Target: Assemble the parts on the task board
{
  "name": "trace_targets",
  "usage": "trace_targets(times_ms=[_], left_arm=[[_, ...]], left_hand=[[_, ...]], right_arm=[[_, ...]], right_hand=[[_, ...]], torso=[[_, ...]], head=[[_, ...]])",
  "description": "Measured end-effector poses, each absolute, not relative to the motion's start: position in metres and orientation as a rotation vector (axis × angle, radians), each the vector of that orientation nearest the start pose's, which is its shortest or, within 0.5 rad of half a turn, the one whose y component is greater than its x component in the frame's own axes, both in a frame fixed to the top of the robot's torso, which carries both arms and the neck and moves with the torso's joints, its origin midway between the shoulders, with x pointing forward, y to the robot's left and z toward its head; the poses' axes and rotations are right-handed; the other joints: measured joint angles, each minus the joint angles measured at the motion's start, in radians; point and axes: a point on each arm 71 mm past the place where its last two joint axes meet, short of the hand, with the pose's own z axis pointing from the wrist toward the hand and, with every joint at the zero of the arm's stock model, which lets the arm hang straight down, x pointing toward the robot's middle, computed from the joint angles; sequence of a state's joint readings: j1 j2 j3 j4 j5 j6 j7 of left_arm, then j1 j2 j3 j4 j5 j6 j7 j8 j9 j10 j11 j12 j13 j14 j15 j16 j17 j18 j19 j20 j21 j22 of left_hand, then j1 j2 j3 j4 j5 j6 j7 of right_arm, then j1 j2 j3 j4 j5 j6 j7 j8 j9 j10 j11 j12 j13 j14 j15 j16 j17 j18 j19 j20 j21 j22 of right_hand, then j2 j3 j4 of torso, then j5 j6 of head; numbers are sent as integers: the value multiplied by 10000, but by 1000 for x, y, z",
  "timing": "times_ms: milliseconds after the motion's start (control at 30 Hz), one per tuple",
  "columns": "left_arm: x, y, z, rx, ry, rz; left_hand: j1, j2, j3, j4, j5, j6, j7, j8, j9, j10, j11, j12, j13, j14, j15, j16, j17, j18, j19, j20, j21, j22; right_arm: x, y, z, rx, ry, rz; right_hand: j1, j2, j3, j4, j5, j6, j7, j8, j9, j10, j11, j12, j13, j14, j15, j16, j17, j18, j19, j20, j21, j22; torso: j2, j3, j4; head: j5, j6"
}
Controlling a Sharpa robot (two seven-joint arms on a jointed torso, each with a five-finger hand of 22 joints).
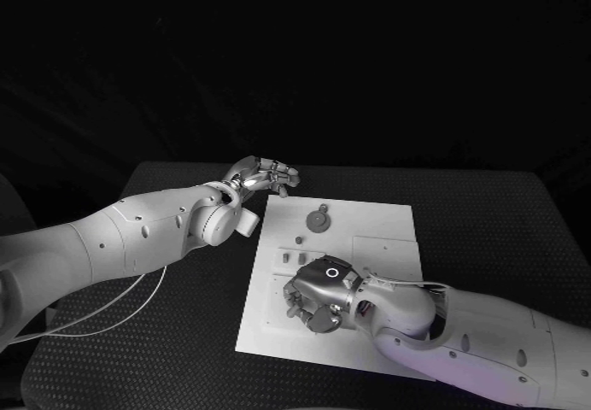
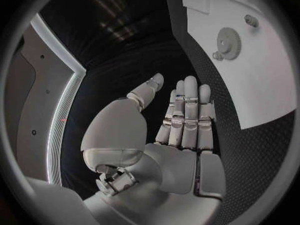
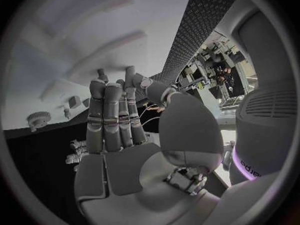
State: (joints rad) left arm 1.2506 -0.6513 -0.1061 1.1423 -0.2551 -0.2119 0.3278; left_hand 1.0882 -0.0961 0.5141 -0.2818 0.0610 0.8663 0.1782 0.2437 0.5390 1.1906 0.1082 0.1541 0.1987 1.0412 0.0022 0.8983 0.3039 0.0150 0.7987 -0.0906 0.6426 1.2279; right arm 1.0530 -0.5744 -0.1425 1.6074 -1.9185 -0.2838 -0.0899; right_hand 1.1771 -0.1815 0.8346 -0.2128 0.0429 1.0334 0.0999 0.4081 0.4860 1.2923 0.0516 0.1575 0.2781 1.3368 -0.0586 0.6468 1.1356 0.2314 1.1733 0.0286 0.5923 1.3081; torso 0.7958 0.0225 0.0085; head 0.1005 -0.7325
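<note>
The white task board lies in the middle of the black table. A round gear part sits on its far half, with a few small parts in a row nearer me. My left hand hovers off the board's far left corner; the left wrist view shows its fingers stretched out side by side, holding nothing, with the gear and a small peg on the board beyond. My right hand is over the board's near left part, palm bare and fingers partly closed, most likely on a small part.
Black textured table surrounds the board on all sides. A raised square outline marks the board's right half. White cables hang from my left arm near the table's left edge.
</note>
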Motion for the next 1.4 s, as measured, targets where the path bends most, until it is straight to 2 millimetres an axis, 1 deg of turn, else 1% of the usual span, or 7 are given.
trace_targets(times_ms=[533,867,1000,1100,1133,1233,1400], left_arm=[[553,216,-196,-8376,15531,-13256],[553,216,-196,-8381,15540,-13251],[553,217,-196,-8388,15538,-13238],[553,217,-196,-8395,15540,-13228],[553,217,-196,-8398,15541,-13224],[553,218,-196,-8405,15545,-13216],[553,219,-196,-8418,15544,-13193]], left_hand=[[0,0,0,0,0,0,0,0,0,-9,9,0,1,0,0,0,9,0,0,0,0,-2],[0,0,0,0,0,-1,-1,0,1,-23,23,0,1,0,0,0,19,1,0,0,-39,7],[0,0,0,0,0,-1,-1,0,1,-23,23,0,1,0,0,0,19,1,0,0,-39,7],[0,0,0,0,0,-1,-1,0,1,-23,23,0,1,0,0,0,18,0,0,0,-39,6],[0,0,0,0,0,-1,-1,0,1,-23,22,0,1,0,0,0,23,1,0,0,-39,7],[0,0,0,0,0,-1,-1,0,1,-23,22,0,1,0,0,0,28,1,0,0,-39,6],[0,0,0,0,0,-1,-2,0,1,-23,22,0,1,0,0,0,28,0,0,0,-39,6]], right_arm=[[378,-18,-259,-8281,15850,8311],[378,-16,-259,-8399,15856,8203],[379,-17,-260,-8340,15891,8186],[380,-20,-263,-8269,15994,8148],[380,-21,-264,-8245,16048,8133],[381,-22,-264,-8145,16060,8190],[381,-23,-264,-7957,16059,8292]], right_hand=[[-2,-2,7,-50,35,-2,2,5,9,0,0,0,370,-8,-7,19,12,-4,-14,19,42,0],[-3,-3,73,-96,35,-9,8,2,60,0,0,-1,381,-10,-8,18,22,-10,-79,2,75,-3],[-91,-531,503,85,35,-90,88,-116,66,-2,2,-128,387,-125,66,13,13,-10,-257,68,96,-6],[-298,-930,419,209,73,-444,188,-345,-47,-300,163,-339,313,-307,67,19,-104,7,-375,86,99,19],[-380,-1013,301,190,76,-582,258,-439,-82,-467,201,-426,291,-292,148,19,-129,16,-376,86,150,9],[-565,-1157,-194,-45,76,-1010,436,-641,-147,-915,331,-629,246,-329,289,-28,-189,21,-468,142,195,12],[-810,-1164,-870,-452,76,-1583,722,-929,-231,-1591,546,-897,134,-599,557,111,-177,19,-760,220,234,24]], torso=[[-1,-5,0],[-1,-5,9],[-1,-6,6],[-1,-5,4],[-1,-2,1],[-1,0,1],[-1,6,1]], head=[[-59,-14],[-85,-2],[-86,-2],[-86,-2],[-86,-2],[-86,-3],[-86,10]])
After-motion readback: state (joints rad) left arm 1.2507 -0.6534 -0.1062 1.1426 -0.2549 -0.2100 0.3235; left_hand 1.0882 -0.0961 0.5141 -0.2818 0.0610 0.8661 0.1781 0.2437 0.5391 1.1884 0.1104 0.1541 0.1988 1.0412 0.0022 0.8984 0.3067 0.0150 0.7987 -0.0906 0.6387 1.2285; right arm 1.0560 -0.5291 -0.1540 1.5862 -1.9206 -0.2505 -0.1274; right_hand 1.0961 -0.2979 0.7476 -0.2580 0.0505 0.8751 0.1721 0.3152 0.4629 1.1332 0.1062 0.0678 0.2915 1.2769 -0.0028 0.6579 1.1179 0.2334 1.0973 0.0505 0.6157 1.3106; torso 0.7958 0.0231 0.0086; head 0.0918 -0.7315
